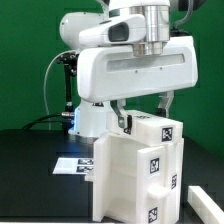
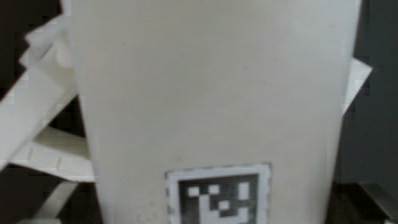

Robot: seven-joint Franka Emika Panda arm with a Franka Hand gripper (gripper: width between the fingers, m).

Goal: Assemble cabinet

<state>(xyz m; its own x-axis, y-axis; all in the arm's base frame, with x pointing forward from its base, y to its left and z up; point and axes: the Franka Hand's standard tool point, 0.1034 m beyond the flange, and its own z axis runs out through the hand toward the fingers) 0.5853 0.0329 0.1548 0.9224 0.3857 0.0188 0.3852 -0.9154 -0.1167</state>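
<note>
The white cabinet (image 1: 133,178) stands at the front of the black table, built of blocks with black-and-white tags. A tagged top piece (image 1: 152,130) sits on it. My gripper (image 1: 144,108) hangs just above that piece. Its two fingers (image 1: 121,112) stand wide apart, one at each side of the piece's upper end, gripping it. In the wrist view a white cabinet panel (image 2: 205,100) fills the picture very close up, with a tag (image 2: 219,196) on it. The fingertips are hidden there.
The marker board (image 1: 72,165) lies flat on the table at the exterior view's left of the cabinet. A loose white part (image 1: 206,199) lies at the exterior view's right. The arm's base (image 1: 85,120) stands behind. More white parts (image 2: 39,120) show beside the panel in the wrist view.
</note>
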